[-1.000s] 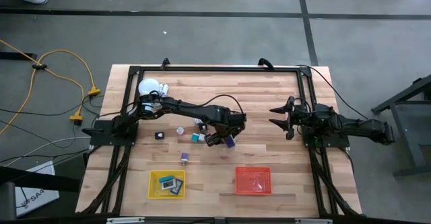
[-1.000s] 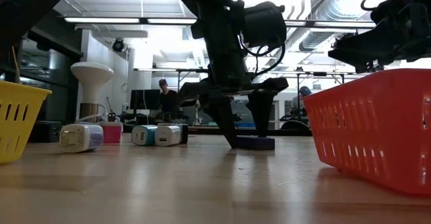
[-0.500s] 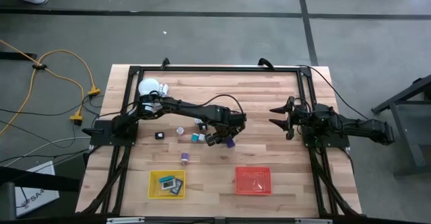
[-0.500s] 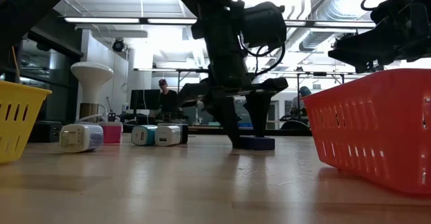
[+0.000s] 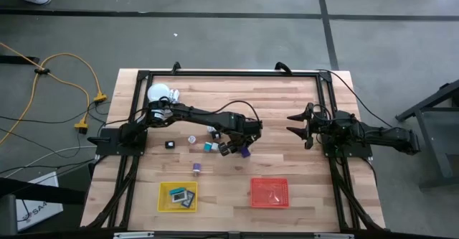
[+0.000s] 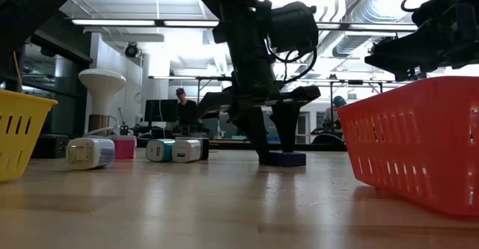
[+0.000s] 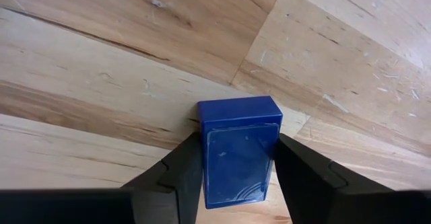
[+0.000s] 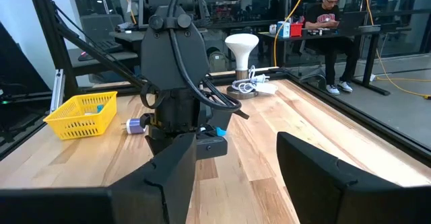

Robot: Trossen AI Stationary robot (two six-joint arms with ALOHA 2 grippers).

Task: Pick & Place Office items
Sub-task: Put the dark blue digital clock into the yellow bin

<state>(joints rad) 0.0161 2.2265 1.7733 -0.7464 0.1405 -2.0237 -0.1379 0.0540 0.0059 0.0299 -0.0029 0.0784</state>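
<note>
My left gripper (image 5: 239, 151) reaches out to the table's middle, its fingers pointing down around a small blue block (image 7: 239, 150). The block lies flat on the wood (image 6: 287, 158). My right gripper (image 8: 236, 163) hovers open above the table's right part (image 5: 295, 124), touching nothing. Other office items lie loose to the left of the block: a black piece (image 5: 170, 144), a white roll (image 5: 192, 139), a teal piece (image 5: 207, 146) and a purple roll (image 5: 196, 169). My left gripper pinches the blue block between its two fingers (image 7: 188, 163), one on each long side face (image 7: 205, 153). The fingers come from above, slanting down. The block's underside rests on the table (image 6: 287, 163).
A yellow mesh tray (image 5: 163, 196) holding a few items sits near the front edge, and an orange mesh tray (image 5: 269, 192) sits to its right. A white globe on a stand (image 5: 158, 93) is at the far left. Bare wood lies between the block and the orange tray.
My left gripper's fingers have drawn closer together on the blue block. The block has stayed in the same place on the table and still lies flat.
</note>
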